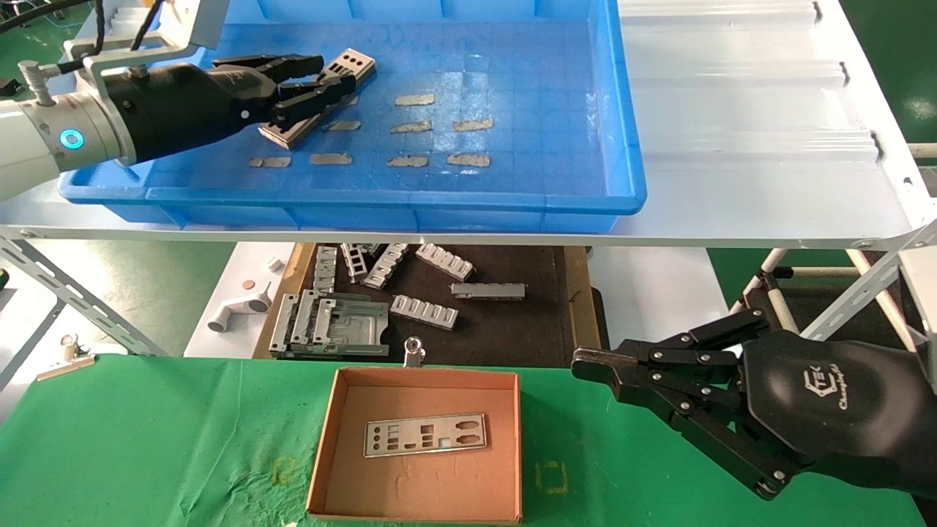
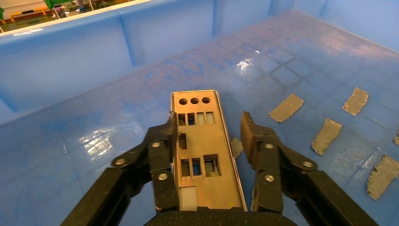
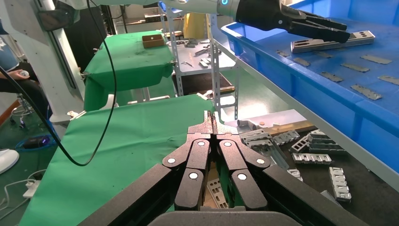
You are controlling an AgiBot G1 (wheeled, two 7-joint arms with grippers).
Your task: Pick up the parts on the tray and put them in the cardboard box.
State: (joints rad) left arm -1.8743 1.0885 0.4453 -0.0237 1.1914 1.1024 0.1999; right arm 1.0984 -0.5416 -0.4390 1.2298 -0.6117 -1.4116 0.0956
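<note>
My left gripper (image 1: pixel 316 79) hangs in the blue tray (image 1: pixel 622 110), fingers spread either side of a punched plate (image 2: pixel 202 150), not pinching it. My right gripper (image 1: pixel 585 364) idles closed, empty, beside the cardboard box (image 1: pixel 322 439) containing another plate (image 1: pixel 426 435).

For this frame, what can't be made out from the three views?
- Left pincer straddles the plate in the tray: open, but whether the fingers touch the plate is unclear in the left wrist view.
- Plate's near end: hidden by the pincer body, left wrist view.
- Plate in the box: mostly hidden behind the shut right pincer, right wrist view.
- Tray's far rim: cut off, head view.
</note>
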